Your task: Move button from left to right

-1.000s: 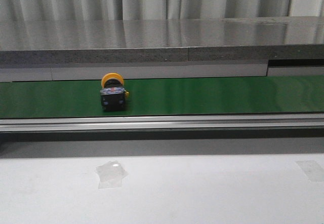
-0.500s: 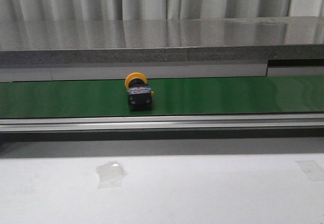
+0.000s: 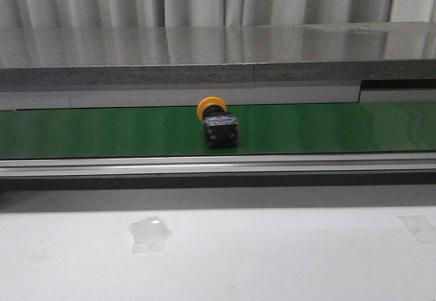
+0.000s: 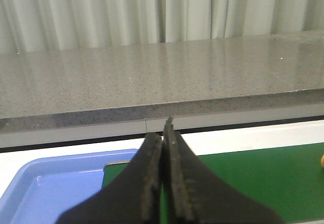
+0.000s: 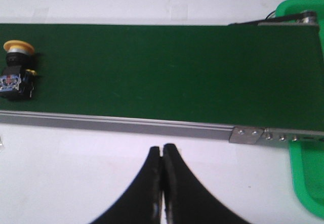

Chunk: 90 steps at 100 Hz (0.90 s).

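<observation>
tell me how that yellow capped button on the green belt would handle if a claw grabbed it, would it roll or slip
The button looks rigid, so it should not flex. Its boxy black body rests flat on the belt, so rolling seems unlikely. The round cap at one end may make it top-heavy and slippery; gripping the flat body sides seems safer.

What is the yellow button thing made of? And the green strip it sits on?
The button looks like plastic: a smooth yellow-orange cap on a boxy black body. The green belt seems rubbery or vinyl, with a flat surface and soft sheen. Neither is certain from looks alone.

Even indoor light, soft focus, mild glare
</observation>
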Available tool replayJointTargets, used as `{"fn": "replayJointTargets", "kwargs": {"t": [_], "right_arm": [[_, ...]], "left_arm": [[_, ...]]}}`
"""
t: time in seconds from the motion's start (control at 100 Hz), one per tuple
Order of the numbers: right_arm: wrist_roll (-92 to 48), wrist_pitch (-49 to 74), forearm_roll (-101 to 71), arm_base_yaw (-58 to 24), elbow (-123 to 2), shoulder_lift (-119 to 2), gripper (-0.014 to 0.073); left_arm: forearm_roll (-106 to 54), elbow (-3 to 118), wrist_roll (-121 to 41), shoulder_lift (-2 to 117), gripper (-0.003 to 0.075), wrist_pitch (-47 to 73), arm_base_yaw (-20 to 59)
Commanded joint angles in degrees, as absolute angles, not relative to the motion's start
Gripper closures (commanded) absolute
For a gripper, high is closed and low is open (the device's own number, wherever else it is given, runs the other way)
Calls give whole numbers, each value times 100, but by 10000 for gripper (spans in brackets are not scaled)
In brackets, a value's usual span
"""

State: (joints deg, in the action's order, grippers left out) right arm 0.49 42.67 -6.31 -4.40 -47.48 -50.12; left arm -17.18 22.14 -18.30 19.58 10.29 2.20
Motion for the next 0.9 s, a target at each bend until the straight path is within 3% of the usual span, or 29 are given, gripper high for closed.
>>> {"fn": "replayJointTargets", "kwargs": {"t": [0.0,0.15,0.22,0.29,0.46,0.53,0.89], "right_arm": [[55,4167,-744,-445,-4953,-5178,659],[55,4362,-784,-445,-4953,-5402,648],[55,4377,-784,-445,-4953,-5408,590],[55,4383,-784,-445,-4953,-5408,482],[55,4408,-784,-445,-4953,-5408,93],[55,4440,-810,-445,-4953,-5408,-7],[-446,4385,-1044,-445,-5323,-5755,-33]], "left_arm": [[-1792,2373,-1800,1991,740,579,271],[-1792,2373,-1800,1991,740,579,271],[-1792,2373,-1800,1991,740,579,271],[-1792,2373,-1800,1991,740,579,271],[-1792,2373,-1800,1991,740,579,271],[-1792,2373,-1800,1991,740,579,271],[-1792,2373,-1800,1991,740,579,271]]}}
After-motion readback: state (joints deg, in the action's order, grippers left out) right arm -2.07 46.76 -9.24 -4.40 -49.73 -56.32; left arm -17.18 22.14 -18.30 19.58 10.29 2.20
